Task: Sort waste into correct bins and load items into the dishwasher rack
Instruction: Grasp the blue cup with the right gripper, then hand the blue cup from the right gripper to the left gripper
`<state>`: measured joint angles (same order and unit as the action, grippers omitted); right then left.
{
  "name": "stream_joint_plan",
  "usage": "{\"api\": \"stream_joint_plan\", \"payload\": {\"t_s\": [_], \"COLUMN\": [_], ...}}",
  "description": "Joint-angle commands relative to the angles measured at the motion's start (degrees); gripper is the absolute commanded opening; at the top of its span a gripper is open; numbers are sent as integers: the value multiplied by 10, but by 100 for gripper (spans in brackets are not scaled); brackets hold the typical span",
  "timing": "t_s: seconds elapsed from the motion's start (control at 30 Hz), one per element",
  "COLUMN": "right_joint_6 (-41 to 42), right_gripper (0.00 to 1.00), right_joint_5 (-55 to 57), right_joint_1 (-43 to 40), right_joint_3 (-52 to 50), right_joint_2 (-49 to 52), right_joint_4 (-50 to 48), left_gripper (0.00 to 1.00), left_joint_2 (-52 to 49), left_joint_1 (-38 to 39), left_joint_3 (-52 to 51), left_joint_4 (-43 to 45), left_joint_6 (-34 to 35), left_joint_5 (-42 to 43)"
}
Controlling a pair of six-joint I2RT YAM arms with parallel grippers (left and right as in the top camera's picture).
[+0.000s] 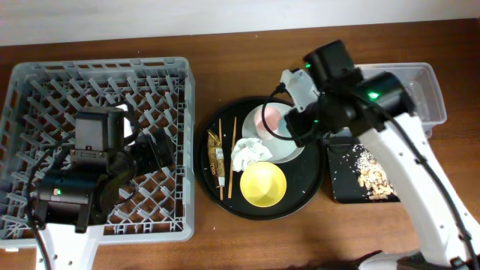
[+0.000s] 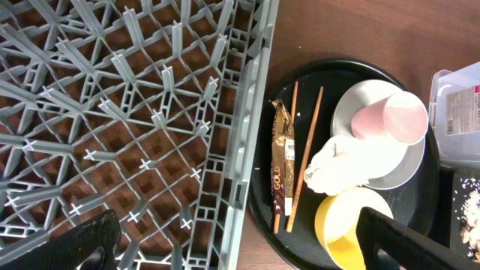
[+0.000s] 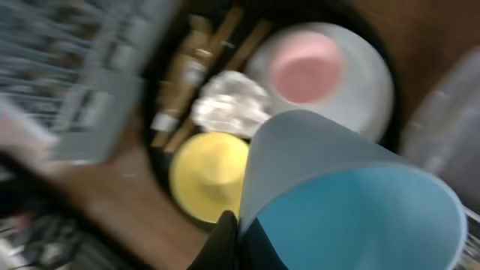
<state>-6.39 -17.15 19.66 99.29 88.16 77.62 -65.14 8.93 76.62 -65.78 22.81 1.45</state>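
The right gripper [image 1: 294,129] pinches the blue cup [image 3: 352,195] between its jaws. Beyond them lie the pink cup [image 3: 304,66], tissue [image 3: 229,105] and yellow bowl [image 3: 206,176]. The left gripper [image 2: 236,229] has its jaws spread wide above the dishwasher rack [image 2: 247,97].

The grey rack [image 1: 187,150] sits at the left. The pink cup [image 1: 271,118] rests on the pale plate [image 1: 291,152]. The tissue [image 1: 247,152], yellow bowl [image 1: 263,184], chopsticks [image 1: 231,157] and gold wrappers [image 1: 217,159] lie beside it. Scraps [image 1: 373,174] lie in the black tray [image 1: 341,171], beside the clear tub [image 1: 433,97]. The blue cup [image 3: 352,202] is airborne, tilted and blurred.
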Motion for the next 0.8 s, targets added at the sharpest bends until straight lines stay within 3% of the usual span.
{"api": "stream_joint_plan", "payload": {"t_s": [0.0, 0.1, 0.17, 0.23, 0.43, 0.53, 0.77], "right_joint_6": [-55, -92, -134, -196, -332, -393, -440], "right_gripper": [4, 4, 4, 4, 4, 4, 4], "right_joint_5": [-214, -290, -329, -376, -553, -634, -710], "right_joint_1": [-54, -88, -107, -131, -171, -163, -131], "right_joint_3": [9, 9, 3, -3, -23, -34, -35], "right_joint_2": [-36, -37, -36, -36, -36, -36, -36], "right_joint_4": [2, 24, 50, 86, 150, 182, 182], "left_gripper": [99, 99, 96, 89, 99, 99, 99], "left_joint_2": [-1, -1, 0, -1, -22, -42, -88], "left_joint_1": [-2, -2, -2, -1, -2, -2, -1], "left_joint_3": [3, 4, 4, 4, 4, 4, 3], "left_joint_4": [14, 21, 31, 56, 143, 170, 171], "left_joint_6": [3, 3, -10, -83, -125, -127, -182], "left_joint_5": [-4, 14, 82, 230, 607, 664, 789]}}
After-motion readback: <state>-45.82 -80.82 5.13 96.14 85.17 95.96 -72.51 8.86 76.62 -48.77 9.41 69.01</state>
